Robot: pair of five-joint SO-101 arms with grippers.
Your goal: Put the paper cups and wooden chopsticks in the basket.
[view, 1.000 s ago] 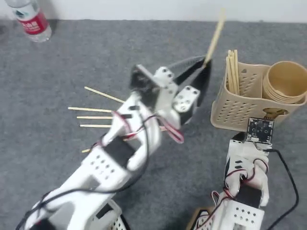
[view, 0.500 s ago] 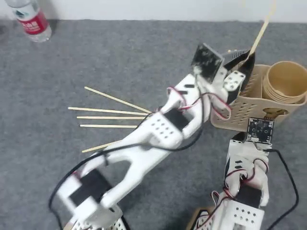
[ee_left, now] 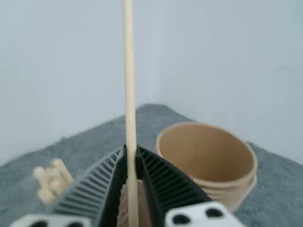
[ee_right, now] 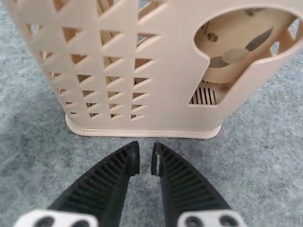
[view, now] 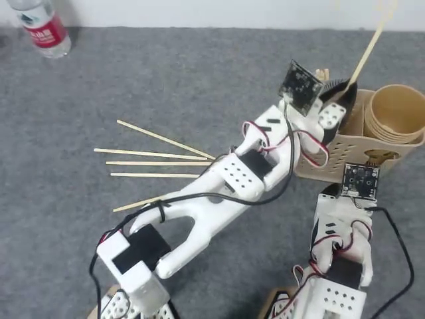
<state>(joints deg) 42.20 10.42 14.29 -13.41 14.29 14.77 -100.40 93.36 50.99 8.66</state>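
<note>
Left claw (ee_left: pixel 131 151), its ribbed black fingers pressed together, is clamped on one slim, round, pale wooden chopstick (ee_left: pixel 128 71) that stands nearly upright. In the high view this claw (view: pixel 342 90) hangs over the back of the basket's left part, and the stick's upper end (view: pixel 370 46) is cut off at the frame's top. The basket is beige plastic with triangular lattice walls (ee_right: pixel 118 71) and an oval handle cutout. A nested stack of tan paper cups (view: pixel 398 113) sits in its right part, and blunt tips of other chopsticks (view: pixel 322 74) poke up from its left part. The lower end of the held stick is hidden behind the fingers. Loose chopsticks (view: pixel 156 156) lie fanned on the grey, felt-like tabletop (view: pixel 99 86), well left of the basket, with one partly covered by the left arm. The right claw (ee_right: pixel 145 158) rests low just before the basket's front wall, its tips almost meeting on nothing. A plastic bottle (view: pixel 43 26) stands at the far-left edge, with open room around the sticks.
</note>
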